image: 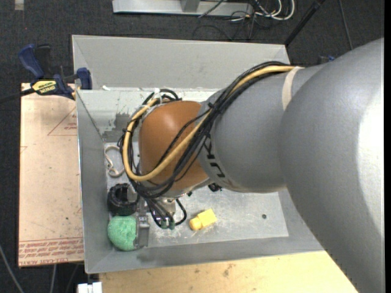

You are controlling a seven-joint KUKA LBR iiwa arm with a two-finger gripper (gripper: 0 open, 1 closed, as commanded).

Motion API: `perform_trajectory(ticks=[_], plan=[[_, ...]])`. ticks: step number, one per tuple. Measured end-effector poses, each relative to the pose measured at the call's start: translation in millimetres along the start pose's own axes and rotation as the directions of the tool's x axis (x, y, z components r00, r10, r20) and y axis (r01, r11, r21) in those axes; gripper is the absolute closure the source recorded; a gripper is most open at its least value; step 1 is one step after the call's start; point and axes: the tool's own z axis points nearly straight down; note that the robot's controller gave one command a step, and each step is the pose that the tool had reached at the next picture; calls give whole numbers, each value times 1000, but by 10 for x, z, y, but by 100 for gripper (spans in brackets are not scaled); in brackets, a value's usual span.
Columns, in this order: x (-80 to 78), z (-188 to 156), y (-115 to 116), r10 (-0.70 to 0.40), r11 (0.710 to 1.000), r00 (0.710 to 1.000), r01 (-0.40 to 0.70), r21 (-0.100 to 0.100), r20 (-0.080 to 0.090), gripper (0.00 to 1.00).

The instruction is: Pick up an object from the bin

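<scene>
Bin (183, 66): orange wrist cover (171, 139) is low over the left half, I judge to reach things there. Gripper (156, 215): masked by the wrist, so I cannot tell its opening or hold. Nearest it: green foam ball (122, 232) at 8 o'clock, black round piece (120, 199) at 10, yellow block (203, 220) at 3.

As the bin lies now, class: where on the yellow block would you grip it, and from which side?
Probably across its middle, on the two long faces, coming straight down from above. The yellow block is small and oblong. It lies flat and slightly slanted on the bin floor, with bare floor round it, well apart from the green ball.
</scene>
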Motion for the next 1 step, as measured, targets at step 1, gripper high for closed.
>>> perform_trajectory(ticks=[1], plan=[[0,0,0,0,1000,1000,0,0,0,0]])
